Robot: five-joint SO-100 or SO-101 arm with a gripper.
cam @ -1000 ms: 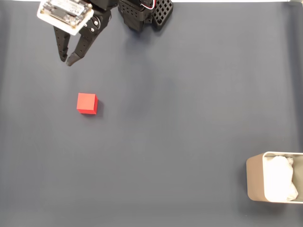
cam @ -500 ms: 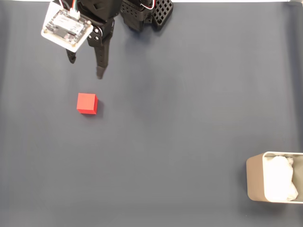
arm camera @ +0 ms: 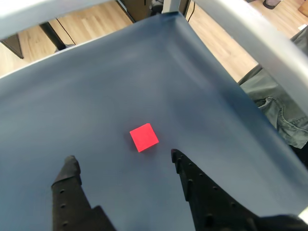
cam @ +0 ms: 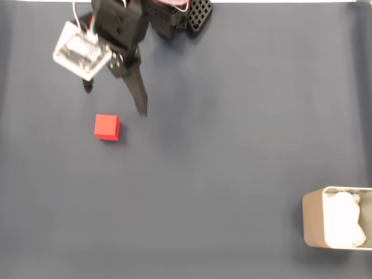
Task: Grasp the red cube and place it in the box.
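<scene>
1. Here, in the fixed view, the red cube point(cam: 107, 127) sits flat on the dark blue-grey surface point(cam: 221, 151), in the upper-left part of the picture, touching nothing.
2. The jaws point(cam: 116, 100) stand wide apart — one long black finger point(cam: 138, 96) reaches down to just right of the cube's top edge, while the tip of the other peeks out below the white circuit board point(cam: 81, 51) mounted on the wrist, above and left of the cube.
3. In the wrist view the cube point(arm camera: 144, 137) lies ahead of the jaws point(arm camera: 122, 160), roughly centred between the two black fingertips point(arm camera: 70, 166) but beyond them, so it is not yet between the fingers.
4. Neither finger touches the cube; the jaws hold nothing.
5. The box point(cam: 337, 225) — beige, round-cornered, with white padding point(cam: 344, 220) inside — stands at the lower-right edge of the fixed view, well apart from both cube and arm, partly cut off by the frame.
6. Wooden flooring point(arm camera: 91, 21) and a crumpled grey-green cloth point(arm camera: 274, 103) show past the surface's edges in the wrist view.
</scene>
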